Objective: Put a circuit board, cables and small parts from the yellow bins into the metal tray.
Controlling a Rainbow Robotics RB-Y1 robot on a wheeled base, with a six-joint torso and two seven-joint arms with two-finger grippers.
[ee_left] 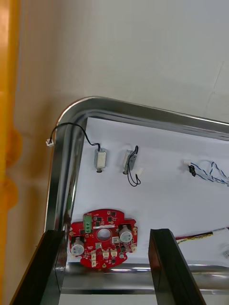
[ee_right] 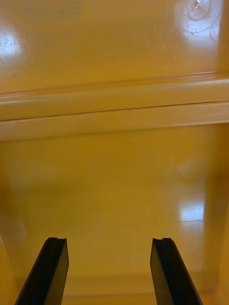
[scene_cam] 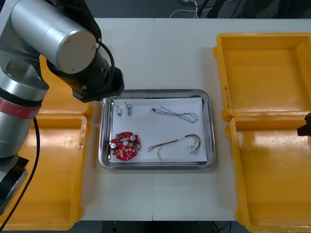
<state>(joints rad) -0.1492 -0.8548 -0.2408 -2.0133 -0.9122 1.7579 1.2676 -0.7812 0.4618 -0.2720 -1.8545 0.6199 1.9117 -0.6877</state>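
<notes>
Left tool [ee_left: 109, 269]: fingers apart, nothing held, poised at the left side of the tray [scene_cam: 155, 92]. The round red board [ee_left: 103, 238] lies flat on the tray's white liner, between the 2 fingers and just beyond their tips. 2 small boxy metal parts [ee_left: 101, 159] rest past the board. 1 thin black lead seems to drape over the shiny, rounded rim. The twisted blue-white cable [scene_cam: 177, 114] and red-yellow cable [scene_cam: 177, 143] lie to the board's right. Right tool [ee_right: 112, 271]: released, empty, over a glossy yellow bin [ee_right: 114, 190] on the bench [scene_cam: 160, 48].
</notes>
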